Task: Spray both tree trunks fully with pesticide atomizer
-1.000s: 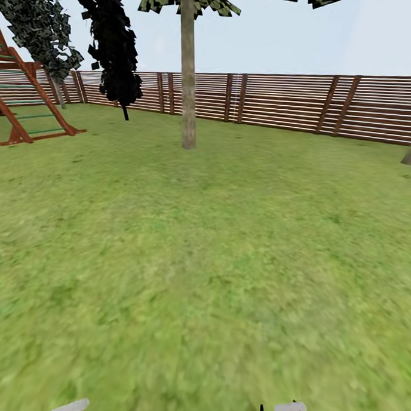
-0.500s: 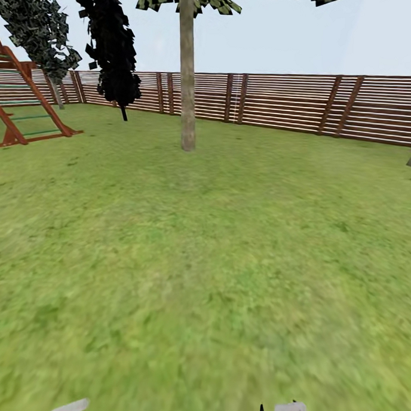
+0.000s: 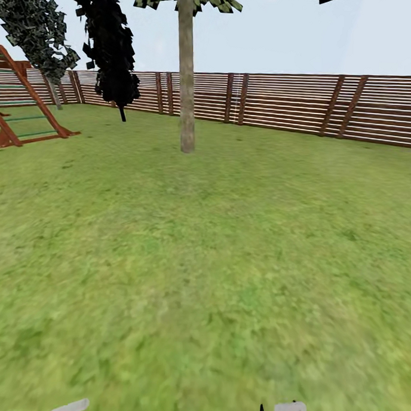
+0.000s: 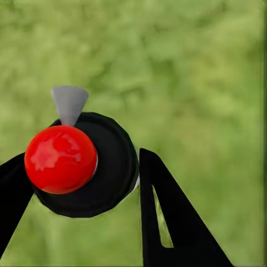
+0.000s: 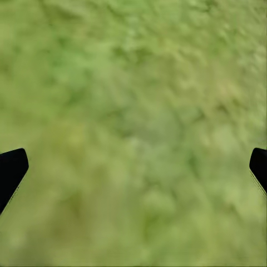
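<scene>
My left gripper [image 4: 78, 183] has the pesticide atomizer [image 4: 83, 167] clamped between its two black fingers [image 4: 172, 222], one pressed to each side of the round dark body, so the bottle hangs over the grass [image 4: 194, 67] instead of lying on it. From above I look straight down on its glossy red cap [image 4: 60, 158] and the grey cone of the nozzle [image 4: 69, 103], which sticks out past the rim.

I judge it a light, stiff plastic thing, smooth enough to twist or slide in a pinch (the round body gives the pads little flat surface). The widest part of the body, where I have it now, seems the right place; the red cap and the nozzle should stay free so the spray gets out.

My right gripper [image 5: 133, 167] is spread wide and empty, just its two tips at the edges over lawn.

Ahead stands a tree trunk [image 3: 187, 79], bare and mottled, well apart from me, in front of the slatted fence [image 3: 293, 105]
</scene>
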